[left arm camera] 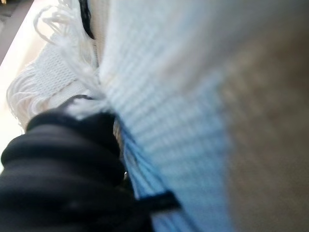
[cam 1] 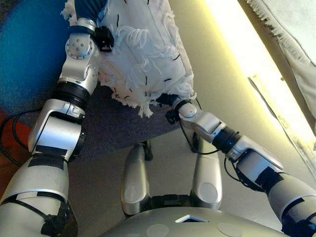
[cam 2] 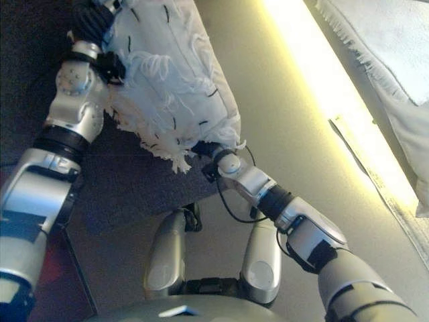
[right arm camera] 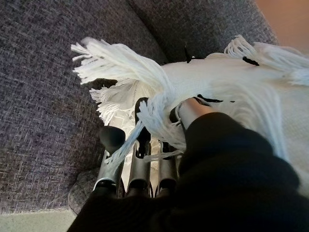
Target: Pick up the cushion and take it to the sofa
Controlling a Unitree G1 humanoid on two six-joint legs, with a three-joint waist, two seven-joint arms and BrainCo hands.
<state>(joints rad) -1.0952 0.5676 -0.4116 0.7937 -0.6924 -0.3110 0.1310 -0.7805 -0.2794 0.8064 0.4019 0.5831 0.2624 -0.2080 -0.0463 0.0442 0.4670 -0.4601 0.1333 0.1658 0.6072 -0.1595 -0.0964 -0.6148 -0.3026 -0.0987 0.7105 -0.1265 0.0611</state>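
A white knitted cushion (cam 1: 143,44) with long fringe and short black stitches hangs between my two hands over grey upholstery (cam 1: 123,121) of the sofa (right arm camera: 43,96). My left hand (cam 1: 88,9) lies against the cushion's upper left side; in the left wrist view only its dark cover (left arm camera: 63,164) shows against the cushion (left arm camera: 159,72). My right hand (cam 1: 170,100) is at the cushion's lower right corner. In the right wrist view its fingers (right arm camera: 137,164) lie under the fringe and its thumb (right arm camera: 193,110) presses on top, pinching the cushion's edge (right arm camera: 251,92).
Beige floor (cam 1: 217,74) runs to the right of the grey upholstery, crossed by a bright strip (cam 1: 247,44). A white fringed cloth (cam 1: 296,29) lies at the upper right. A blue patch (cam 1: 29,54) shows at the far left.
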